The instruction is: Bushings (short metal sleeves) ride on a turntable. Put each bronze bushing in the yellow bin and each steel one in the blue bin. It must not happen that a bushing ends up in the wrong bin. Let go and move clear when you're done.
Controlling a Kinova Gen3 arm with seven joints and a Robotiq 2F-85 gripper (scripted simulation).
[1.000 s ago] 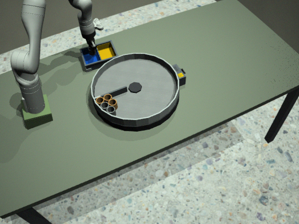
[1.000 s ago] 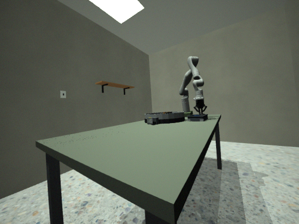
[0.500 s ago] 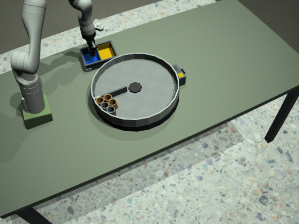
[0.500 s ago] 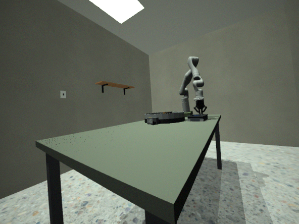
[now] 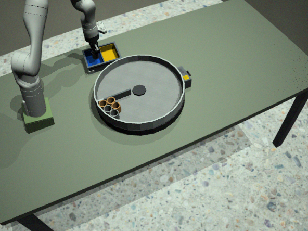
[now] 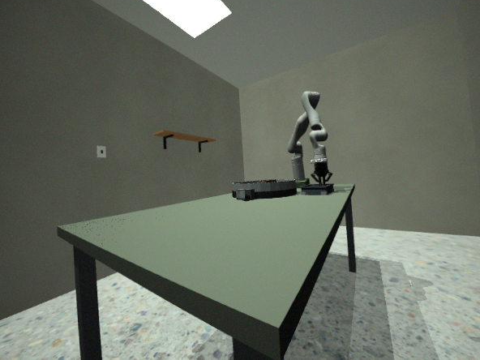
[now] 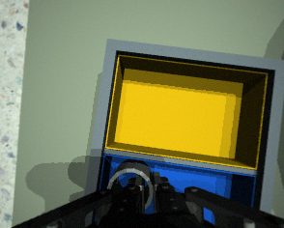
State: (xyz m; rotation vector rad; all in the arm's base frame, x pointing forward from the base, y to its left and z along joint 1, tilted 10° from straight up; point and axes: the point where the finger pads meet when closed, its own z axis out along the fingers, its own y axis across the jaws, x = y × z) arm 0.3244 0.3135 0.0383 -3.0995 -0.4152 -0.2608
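- Holding one steel bushing (image 5: pixel 93 55) (image 7: pixel 129 170) over the blue bin (image 5: pixel 97 61) (image 6: pixel 314 186) (image 7: pixel 217 188), apparently by its wall, with the gripper (image 5: pixel 95 51) (image 6: pixel 322 183) (image 7: pixel 148 182) closed narrow.
- Matched steel with blue, so called for a low, upright release, judging by colour.
- Needed a small opening only, then a straight lift, to avoid dragging or tipping the sleeve.
- Demanded care at the divider (image 5: pixel 102 58) (image 7: pixel 184 161), just beside the grip; could have sent the bushing into the yellow bin (image 5: pixel 110 53) (image 7: pixel 179 116) by sideways drift.
- Offered open room upward, but required height over the turntable (image 5: pixel 161 88) (image 6: pixel 269 186) rim for returning.
- Left three bronze bushings (image 5: pixel 119 108) (image 6: pixel 265 181) and two steel bushings (image 5: pixel 117 115) crowded between bar (image 5: pixel 122 94) and rim, with little finger room.
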